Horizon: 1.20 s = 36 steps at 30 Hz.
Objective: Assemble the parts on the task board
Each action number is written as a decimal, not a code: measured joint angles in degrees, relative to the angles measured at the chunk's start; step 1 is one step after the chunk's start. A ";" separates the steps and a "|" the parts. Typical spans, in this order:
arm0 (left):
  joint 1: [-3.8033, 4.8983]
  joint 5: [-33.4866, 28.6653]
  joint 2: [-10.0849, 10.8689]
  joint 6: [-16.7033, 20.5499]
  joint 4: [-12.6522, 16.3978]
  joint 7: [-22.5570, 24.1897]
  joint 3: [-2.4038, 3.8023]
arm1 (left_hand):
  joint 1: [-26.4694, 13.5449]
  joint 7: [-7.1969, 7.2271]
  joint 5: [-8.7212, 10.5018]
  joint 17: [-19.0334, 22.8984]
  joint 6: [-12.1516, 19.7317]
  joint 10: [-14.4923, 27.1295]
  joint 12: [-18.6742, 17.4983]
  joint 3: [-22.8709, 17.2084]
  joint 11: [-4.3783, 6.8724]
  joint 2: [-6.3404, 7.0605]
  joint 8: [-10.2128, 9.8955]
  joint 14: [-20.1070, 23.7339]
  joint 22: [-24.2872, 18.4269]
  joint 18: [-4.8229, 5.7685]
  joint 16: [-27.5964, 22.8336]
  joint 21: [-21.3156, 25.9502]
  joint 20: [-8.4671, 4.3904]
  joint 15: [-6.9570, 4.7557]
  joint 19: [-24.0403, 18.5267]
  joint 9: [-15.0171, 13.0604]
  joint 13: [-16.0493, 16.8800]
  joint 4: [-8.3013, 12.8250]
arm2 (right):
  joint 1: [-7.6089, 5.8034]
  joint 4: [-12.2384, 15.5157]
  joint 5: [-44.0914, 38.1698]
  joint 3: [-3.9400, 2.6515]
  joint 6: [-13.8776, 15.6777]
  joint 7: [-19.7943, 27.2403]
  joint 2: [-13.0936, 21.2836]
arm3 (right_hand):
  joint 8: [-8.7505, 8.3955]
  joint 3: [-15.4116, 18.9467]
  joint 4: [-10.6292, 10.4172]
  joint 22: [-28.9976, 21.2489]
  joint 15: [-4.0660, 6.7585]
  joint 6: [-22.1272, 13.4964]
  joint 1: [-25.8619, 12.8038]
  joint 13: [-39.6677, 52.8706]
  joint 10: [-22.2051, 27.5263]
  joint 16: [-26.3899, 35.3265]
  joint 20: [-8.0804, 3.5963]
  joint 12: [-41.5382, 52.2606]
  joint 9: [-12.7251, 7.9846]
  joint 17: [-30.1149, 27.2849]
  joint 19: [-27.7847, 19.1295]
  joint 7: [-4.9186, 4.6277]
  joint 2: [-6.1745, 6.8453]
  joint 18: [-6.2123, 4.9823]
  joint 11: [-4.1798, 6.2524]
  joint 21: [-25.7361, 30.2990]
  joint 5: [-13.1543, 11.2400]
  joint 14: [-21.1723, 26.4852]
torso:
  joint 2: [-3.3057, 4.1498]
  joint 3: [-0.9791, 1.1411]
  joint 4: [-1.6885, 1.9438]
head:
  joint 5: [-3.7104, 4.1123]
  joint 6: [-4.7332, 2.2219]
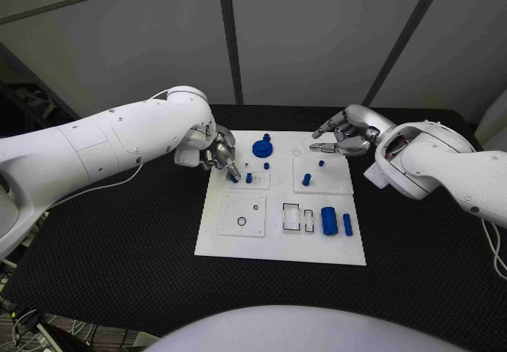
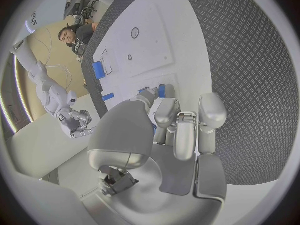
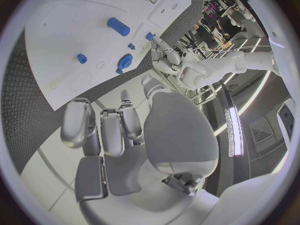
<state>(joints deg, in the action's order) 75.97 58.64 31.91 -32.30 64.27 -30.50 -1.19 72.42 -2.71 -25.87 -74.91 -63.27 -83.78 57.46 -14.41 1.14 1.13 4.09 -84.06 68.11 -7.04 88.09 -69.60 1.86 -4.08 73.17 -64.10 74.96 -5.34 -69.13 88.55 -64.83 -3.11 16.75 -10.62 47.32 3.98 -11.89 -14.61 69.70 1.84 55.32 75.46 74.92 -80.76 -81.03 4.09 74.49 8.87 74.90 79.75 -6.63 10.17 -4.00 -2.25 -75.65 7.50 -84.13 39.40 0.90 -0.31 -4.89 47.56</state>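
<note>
The white task board [image 1: 280, 242] lies mid-table. My left hand [image 1: 219, 157] hangs over its far left corner, fingertips pinched on a small blue peg [image 1: 232, 176], beside a standing blue peg [image 1: 249, 177]. In the left wrist view the hand [image 2: 178, 130] has a blue peg [image 2: 162, 90] at its fingertips. My right hand [image 1: 343, 139] hovers over the far right corner with fingers apart, holding nothing. A blue round gear [image 1: 262, 150], another peg [image 1: 306, 179], a thick cylinder [image 1: 330, 221] and a thin bar [image 1: 348, 224] sit on the board. The right wrist view has the gear [image 3: 124, 62] and standing pegs.
Black textured table [image 1: 423, 249] surrounds the board on all sides. Empty cut-outs [image 1: 297, 218] and a plate with a round hole [image 1: 242, 221] lie on the board's near half. A grey wall stands beyond the table's far edge.
</note>
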 measured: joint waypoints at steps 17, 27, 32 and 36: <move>0.28 -0.11 -0.82 -0.35 -0.93 -0.12 -0.56 | -3.27 -0.15 8.66 0.00 -0.22 -0.11 0.00 -3.10 -0.08 -1.83 0.23 0.08 0.20 0.00 0.00 0.00 0.21 0.04 -0.21 -0.51 0.00 2.77 | 0.00 -0.07 0.00 0.00 -0.02 0.00 -0.06 | 0.00 0.00 0.00 0.00 0.00 0.00 0.00 0.00 0.00 0.00 0.00 0.00 -0.01 0.04 0.00 0.00 0.00 0.00 0.00 0.00 0.00 0.00 | -0.02 0.01 -0.01 | 0.20 0.13; 0.29 -0.24 -0.92 -0.07 -1.04 -0.36 -0.65 | -6.11 0.66 11.99 0.00 -1.05 -0.13 0.00 -6.87 0.37 -0.82 0.23 0.17 0.82 -0.01 0.00 0.00 0.21 -0.48 -0.21 -0.85 0.00 6.54 | 0.00 -0.10 0.00 0.00 -0.03 0.00 -0.09 | 0.00 0.00 0.00 0.00 0.00 0.00 0.00 0.00 0.00 0.00 0.00 0.00 -0.01 0.03 0.00 0.00 0.00 0.00 0.00 0.00 0.00 0.00 | -0.02 0.01 0.03 | 0.20 0.15; 0.26 -0.27 -0.92 0.21 -1.01 -0.56 -0.68 | -6.62 0.97 12.67 0.00 -1.36 -0.23 0.00 -6.28 0.47 -0.30 0.45 -0.01 0.90 0.00 0.00 0.00 -0.02 -0.65 0.02 -0.83 0.00 5.95 | 0.00 -0.11 0.00 0.00 -0.03 0.00 -0.09 | 0.00 0.00 0.00 0.00 0.00 0.00 0.00 0.00 0.00 0.00 0.00 0.00 -0.01 0.03 0.00 0.00 0.00 0.00 0.00 0.00 0.00 0.00 | -0.02 0.01 0.03 | 0.20 0.15; 0.22 -0.28 -0.90 0.50 -0.98 -0.79 -0.71 | -7.37 1.07 12.80 0.00 -1.46 -0.33 -0.28 -5.43 0.58 0.02 0.46 -0.09 1.07 -0.01 0.00 0.00 -0.02 -0.75 0.02 -0.90 0.00 5.10 | 0.00 -0.12 0.00 0.00 -0.03 0.00 -0.09 | 0.00 0.00 0.00 0.00 0.00 0.00 0.00 0.00 0.00 0.00 0.00 0.00 -0.01 0.03 0.00 0.00 0.00 0.00 0.00 0.00 0.00 0.00 | -0.02 0.01 0.03 | 0.20 0.15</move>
<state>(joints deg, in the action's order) 76.19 58.36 31.01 -31.79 63.29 -31.29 -1.90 65.05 -1.63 -13.07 -74.91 -64.73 -84.11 57.18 -19.83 1.72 1.15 4.55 -84.15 69.18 -7.05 88.09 -69.60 1.84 -4.83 73.19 -65.01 74.96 -0.25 -69.13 88.42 -64.83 -3.11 16.72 -10.62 47.23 3.98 -11.89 -14.61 69.70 1.84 55.32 75.46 74.92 -80.76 -81.03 4.09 74.49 8.86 74.93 79.75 -6.64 10.17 -4.00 -2.25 -75.65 7.50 -84.14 39.38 0.91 -0.28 -4.70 47.71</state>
